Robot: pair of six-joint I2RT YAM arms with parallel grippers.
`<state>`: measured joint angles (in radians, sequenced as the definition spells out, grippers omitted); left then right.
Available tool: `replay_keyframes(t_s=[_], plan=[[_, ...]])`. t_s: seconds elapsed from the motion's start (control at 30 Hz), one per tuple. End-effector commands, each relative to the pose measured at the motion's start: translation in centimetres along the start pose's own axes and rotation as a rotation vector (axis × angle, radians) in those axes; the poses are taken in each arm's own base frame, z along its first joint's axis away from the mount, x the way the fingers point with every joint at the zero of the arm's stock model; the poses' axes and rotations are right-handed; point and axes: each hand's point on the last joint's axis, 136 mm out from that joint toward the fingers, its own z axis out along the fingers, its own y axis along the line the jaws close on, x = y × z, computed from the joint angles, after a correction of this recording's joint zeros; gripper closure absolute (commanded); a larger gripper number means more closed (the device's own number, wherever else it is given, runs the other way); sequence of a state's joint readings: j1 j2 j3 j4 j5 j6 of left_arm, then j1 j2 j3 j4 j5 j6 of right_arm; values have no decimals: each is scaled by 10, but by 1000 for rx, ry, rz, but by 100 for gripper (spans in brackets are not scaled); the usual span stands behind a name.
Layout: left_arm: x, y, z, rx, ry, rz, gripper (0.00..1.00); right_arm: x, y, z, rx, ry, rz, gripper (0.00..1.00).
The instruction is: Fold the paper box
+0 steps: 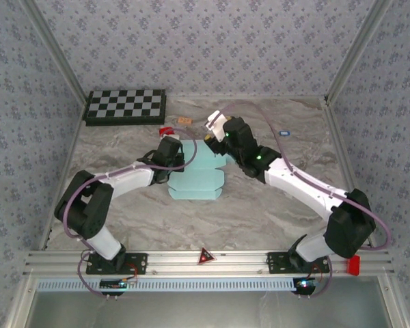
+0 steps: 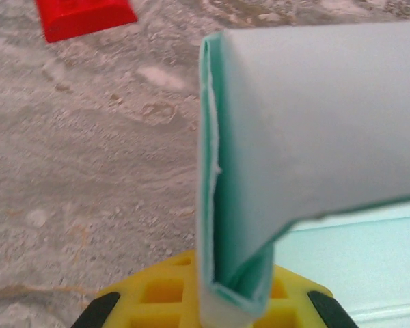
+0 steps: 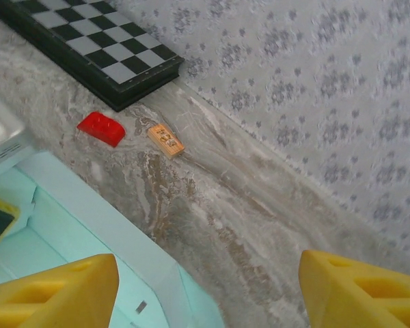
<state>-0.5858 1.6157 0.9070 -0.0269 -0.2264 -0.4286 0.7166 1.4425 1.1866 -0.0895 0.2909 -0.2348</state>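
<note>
Pinching end (left gripper (image 2: 234, 309)): closed on a doubled fold of the paper box (image 2: 314, 116). The card rises upright from between its yellow fingers (image 2: 157, 297) and curves away ahead and to their right.
Paper box, top view (image 1: 197, 181): pale aqua sheet lying on the marble table (image 1: 260, 212), in front of and between the two grippers. Its left edge is lifted at the left gripper's tips.
Idle end (right gripper (image 3: 208, 294)): fingers wide apart, nothing between them. It sits just beyond the sheet's far right corner, angled up off the table.
Below the right gripper: a flat panel of the box (seen by the right wrist camera) lies under and beside its left finger.
Red brick (image 1: 166, 130): on the table ahead of the left gripper, just past the raised fold; apart from the card.
Orange block (image 3: 166, 140): beside the red brick, ahead of the right gripper.
Checkerboard (image 1: 126, 106): farther ahead of both grippers, against the back wall.
Blue item (image 1: 283, 132): small, to the right of the right gripper (too small to identify).
</note>
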Motion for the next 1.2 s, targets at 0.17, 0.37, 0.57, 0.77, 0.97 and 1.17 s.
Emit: replay_keyframes(t_s=[0.17, 0.37, 0.57, 0.77, 0.97, 1.17], plan=[[3, 3, -20, -19, 46, -118, 100, 24, -17, -6, -30, 179, 341, 31], [2, -3, -22, 7, 66, -114, 100, 40, -4, 5, -101, 278, 383, 37], [-1, -6, -24, 17, 69, -110, 100, 44, 4, 19, -145, 321, 407, 63], [-2, -4, -25, 8, 68, -114, 100, 55, 9, 32, -148, 369, 438, 83], [-4, -4, -25, 2, 67, -113, 100, 68, 13, 44, -152, 420, 457, 89], [-5, -3, -26, -4, 64, -120, 100, 78, 17, 51, -151, 456, 471, 91]])
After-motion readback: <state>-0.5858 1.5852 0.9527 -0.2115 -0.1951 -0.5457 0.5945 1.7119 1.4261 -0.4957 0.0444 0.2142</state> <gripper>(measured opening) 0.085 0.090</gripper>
